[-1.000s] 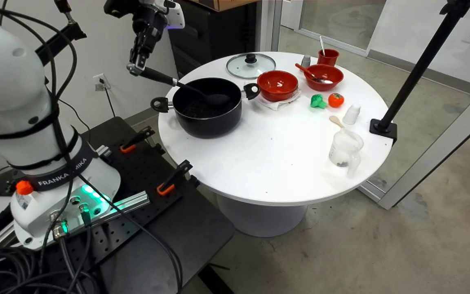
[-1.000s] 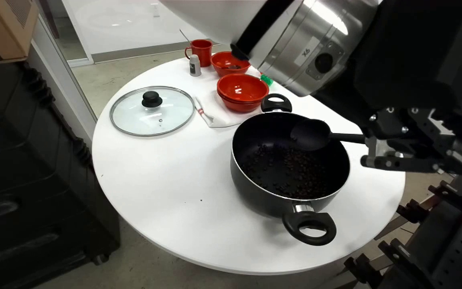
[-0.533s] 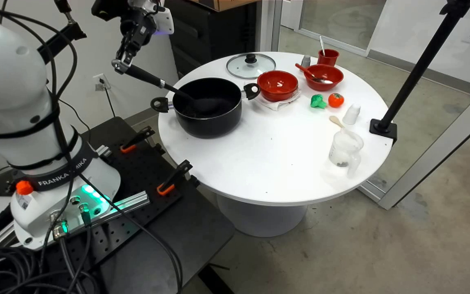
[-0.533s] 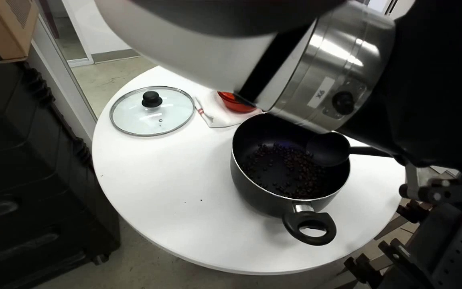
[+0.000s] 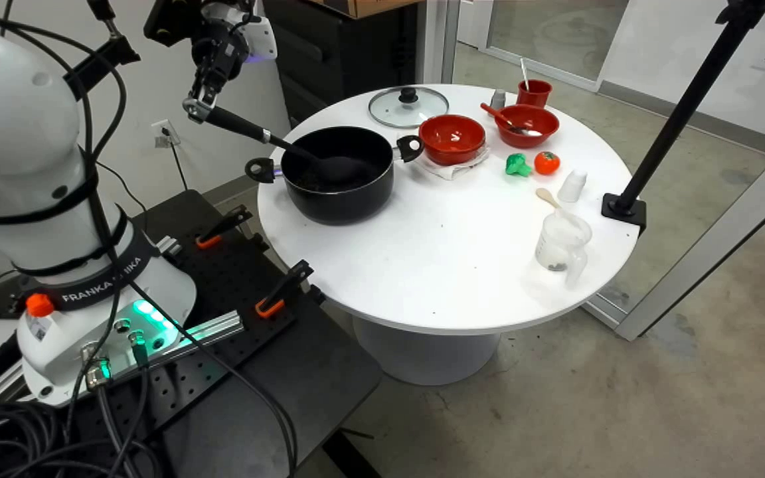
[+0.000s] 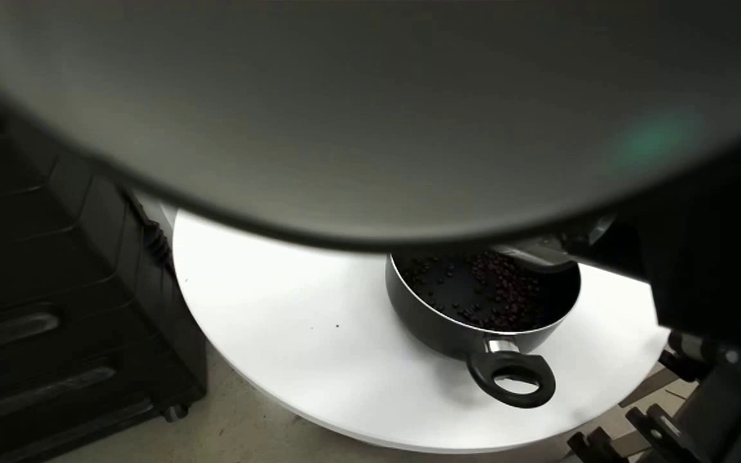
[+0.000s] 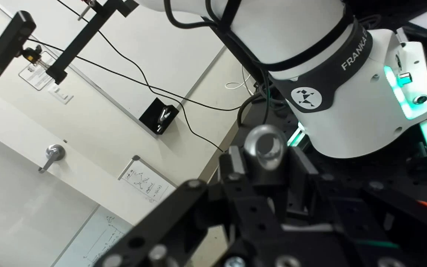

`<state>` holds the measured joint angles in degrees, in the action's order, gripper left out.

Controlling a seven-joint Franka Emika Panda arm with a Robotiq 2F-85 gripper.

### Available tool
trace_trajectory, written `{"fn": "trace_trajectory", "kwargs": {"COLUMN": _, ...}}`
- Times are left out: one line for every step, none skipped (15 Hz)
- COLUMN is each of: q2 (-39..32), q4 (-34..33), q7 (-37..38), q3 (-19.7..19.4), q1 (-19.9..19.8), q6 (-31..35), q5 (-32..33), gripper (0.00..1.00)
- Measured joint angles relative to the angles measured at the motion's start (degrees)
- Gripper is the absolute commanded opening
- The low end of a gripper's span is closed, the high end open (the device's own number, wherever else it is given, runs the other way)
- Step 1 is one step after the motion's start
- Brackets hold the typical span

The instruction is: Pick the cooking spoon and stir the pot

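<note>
The gripper (image 5: 198, 109) is clamping the spoon (image 5: 242, 125) at its handle end. In an exterior view, the spoon is crossing the pot's (image 5: 340, 206) rim at ten o'clock, head sitting inside; the lid (image 5: 408, 111) is lying toward one o'clock.

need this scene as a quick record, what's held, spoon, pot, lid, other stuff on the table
held: cooking spoon, near its handle end, gripper closed on it
vessel: black pot on the white table, holding small dark bean-like pieces
spoon placement: lower end inside the pot, contact with the pieces unclear
cover: glass lid, off the pot, flat on the table
also on table: red bowl on a cloth, another red bowl, tomato, green broccoli-like piece, clear jug
blocked: in an exterior view, the arm hides much of the table
</note>
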<state>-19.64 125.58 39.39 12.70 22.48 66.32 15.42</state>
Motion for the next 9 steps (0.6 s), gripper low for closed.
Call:
{"fn": "trace_trajectory", "kwargs": {"q2": 0.0, "q4": 0.0, "q7": 0.2, "q3": 0.0, "q1": 0.2, "q6": -0.3, "q5": 0.2, "gripper": 0.08}}
{"fn": "trace_trajectory", "kwargs": {"q2": 0.0, "q4": -0.1, "q7": 0.2, "q3": 0.1, "q1": 0.2, "q6": -0.5, "q5": 0.3, "gripper": 0.08}}
{"fn": "trace_trajectory", "kwargs": {"q2": 0.1, "q4": -0.2, "q7": 0.3, "q3": 0.1, "q1": 0.3, "q6": -0.7, "q5": 0.5, "gripper": 0.08}}
{"fn": "trace_trajectory", "kwargs": {"q2": 0.1, "q4": -0.3, "q7": 0.3, "q3": 0.2, "q1": 0.3, "q6": -0.8, "q5": 0.6, "gripper": 0.08}}
{"fn": "trace_trajectory", "kwargs": {"q2": 0.3, "q4": -0.3, "q7": 0.3, "q3": 0.3, "q1": 0.3, "q6": -0.7, "q5": 0.6, "gripper": 0.08}}
{"fn": "trace_trajectory", "kwargs": {"q2": 0.6, "q4": -0.4, "q7": 0.3, "q3": 0.3, "q1": 0.3, "q6": -0.2, "q5": 0.6, "gripper": 0.08}}
{"fn": "trace_trajectory", "kwargs": {"q2": 1.2, "q4": -0.3, "q7": 0.3, "q3": 0.3, "q1": 0.1, "q6": 1.1, "q5": 0.5, "gripper": 0.08}}
{"fn": "trace_trajectory", "kwargs": {"q2": 2.1, "q4": -0.2, "q7": 0.2, "q3": 0.3, "q1": -0.1, "q6": 3.0, "q5": 0.3, "gripper": 0.08}}
{"fn": "trace_trajectory", "kwargs": {"q2": 3.4, "q4": 0.0, "q7": 0.0, "q3": 0.3, "q1": -0.5, "q6": 5.1, "q5": 0.0, "gripper": 0.08}}
